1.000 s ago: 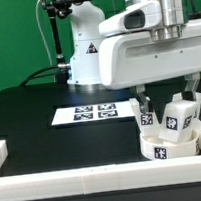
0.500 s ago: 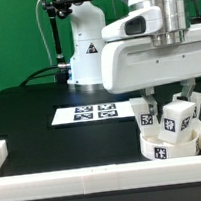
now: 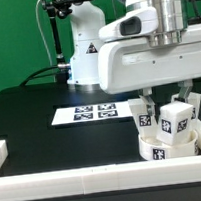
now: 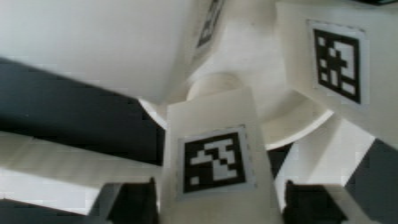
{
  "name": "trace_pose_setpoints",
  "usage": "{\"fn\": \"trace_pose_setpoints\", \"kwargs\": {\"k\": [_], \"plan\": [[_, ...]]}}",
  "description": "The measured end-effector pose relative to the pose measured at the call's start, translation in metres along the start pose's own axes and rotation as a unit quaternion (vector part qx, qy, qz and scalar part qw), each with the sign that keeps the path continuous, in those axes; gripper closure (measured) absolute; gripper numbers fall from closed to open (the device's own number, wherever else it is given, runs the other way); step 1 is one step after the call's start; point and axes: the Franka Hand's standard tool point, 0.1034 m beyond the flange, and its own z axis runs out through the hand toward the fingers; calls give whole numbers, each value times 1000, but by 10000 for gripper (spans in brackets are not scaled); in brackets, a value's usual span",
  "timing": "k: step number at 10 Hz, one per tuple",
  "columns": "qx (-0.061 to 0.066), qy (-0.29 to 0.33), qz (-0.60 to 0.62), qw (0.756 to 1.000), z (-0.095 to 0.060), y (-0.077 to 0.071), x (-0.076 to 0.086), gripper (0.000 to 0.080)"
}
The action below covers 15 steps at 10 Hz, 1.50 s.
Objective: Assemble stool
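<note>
Here hand (image 3: pixel 170 99) directly above seat (image 3: pixel 169 145), legs (image 3: pixel 171 120) upright beneath.

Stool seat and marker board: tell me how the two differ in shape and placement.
The stool seat is a raised round ring, while the marker board is a thin flat rectangle. The stool seat carries upright legs, while the marker board carries only printed tags. The stool seat sits by the white front rail at the exterior view's right; the marker board lies further back, mid-table. Both are white with black-and-white tags.

surface: black table (image 3: pixel 31 131) | on it: marker board (image 3: pixel 86 114), flat; stool seat (image 3: pixel 164 147) by white front rail (image 3: pixel 87 180)
</note>
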Motion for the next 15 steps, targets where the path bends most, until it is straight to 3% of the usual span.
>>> {"fn": "trace_pose_setpoints", "kwargs": {"k": [4, 7, 10, 15], "plan": [[0, 1, 150, 989, 0, 0, 0, 453], [-2, 18, 288, 957, 1, -5, 1, 453], [2, 18, 467, 884, 1, -14, 3, 453], [7, 10, 618, 786, 2, -33, 2, 453]]}}
